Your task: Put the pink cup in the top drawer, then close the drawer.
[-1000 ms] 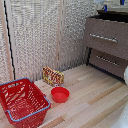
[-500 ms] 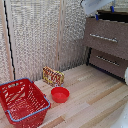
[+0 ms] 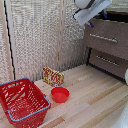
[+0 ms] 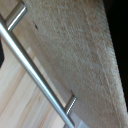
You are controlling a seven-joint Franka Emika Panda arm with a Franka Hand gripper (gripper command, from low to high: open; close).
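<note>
The fingers [image 3: 91, 22] hover at the storage unit's [image 3: 107, 47] top edge — they are open; a red bowl [image 3: 60, 94] sits on the surface [image 3: 95, 105].

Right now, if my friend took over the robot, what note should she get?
Tool: up at the chest of drawers' top section; open, and it is out of the wrist view.
Pink cup: not visible in either view, so placement is unconfirmed.
Wrist view shows a silver bar handle, brown drawer front and light wooden floor.
Left: confirm cup placed, shut drawer.
</note>
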